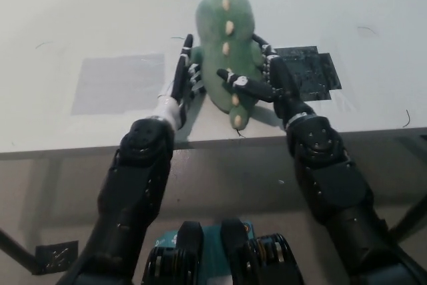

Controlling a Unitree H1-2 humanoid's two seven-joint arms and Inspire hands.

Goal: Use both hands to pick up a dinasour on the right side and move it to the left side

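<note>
A: The soft green plush dinosaur with a row of cream spikes along its back [225,51] is between the two robot hands, over the white counter [100,18], near its front edge. I cannot tell if it is lifted or only touches the surface.

B: How do the hands hold it?

A: The left robot hand [183,78] is flat, fingers straight and together, pressed against the left flank. The black right robot hand [263,78] curls around the right flank, one finger lying across the back. So it is a squeeze from two sides, not a closed grasp.

B: What can go wrong?

A: In my judgement, the fabric is fluffy and gives way, so if the two arms do not move at the same speed, the pressure drops and the toy slips down or rolls. The tail [237,119] hangs near the counter's edge; a slip there could send it to the floor.

B: And around it?

A: A pale grey rectangular patch [117,83] lies at the left, probably the goal. A dark shiny square patch [310,71] is just beside the right hand.
</note>
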